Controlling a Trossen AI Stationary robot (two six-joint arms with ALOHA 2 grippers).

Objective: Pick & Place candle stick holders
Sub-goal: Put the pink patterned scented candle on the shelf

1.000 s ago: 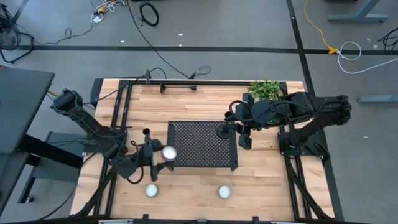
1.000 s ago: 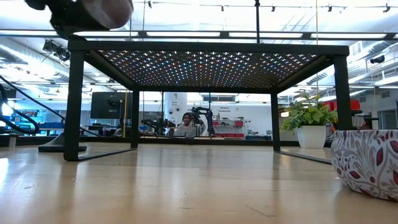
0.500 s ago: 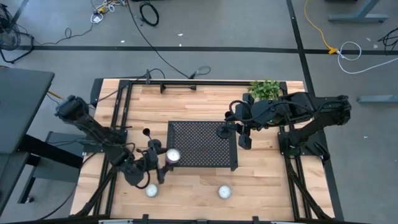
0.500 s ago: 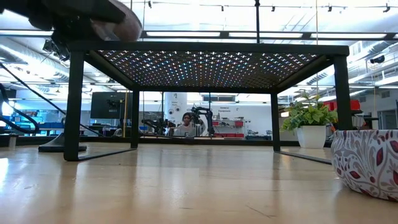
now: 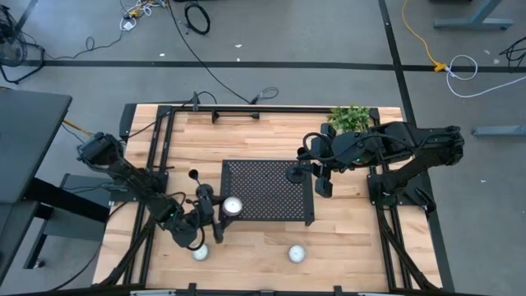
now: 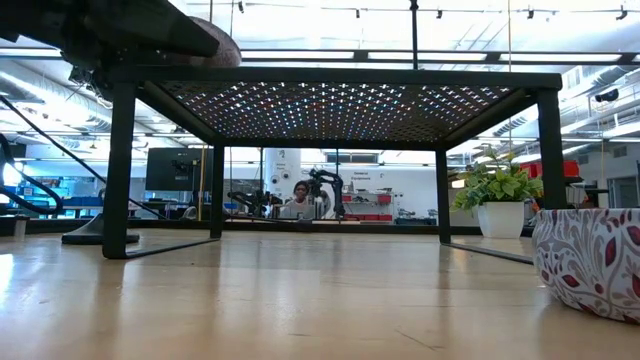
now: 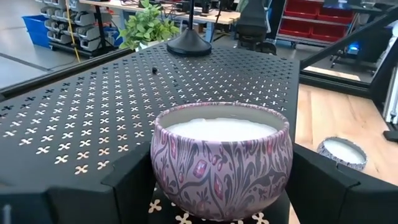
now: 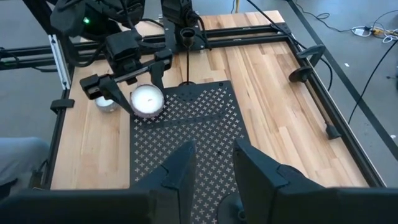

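My left gripper is shut on a purple-patterned candle tin filled with white wax, at the near-left corner of the black perforated tray. One candle stick holder stands on its round base on the table just left of the tray. The round base of another rests on the tray near its right edge. My right gripper hangs high over that edge, open, with the tray showing between its fingers. My left gripper pinches the tin's round wall between its two fingers, one on each opposite side. The fingers come nearly level from the table's left. The tin stays upright, wax up, over the tray's corner; whether its bottom rests on the tray I cannot tell.
Two more candle tins sit on the table near its front edge. A potted plant stands at the far right. The tray stands on thin legs. A person sits in the room behind.
My left gripper has sunk with the tin and gone a little toward the table's right, down to the tray's near-left corner. The tin stays upright in the hold.
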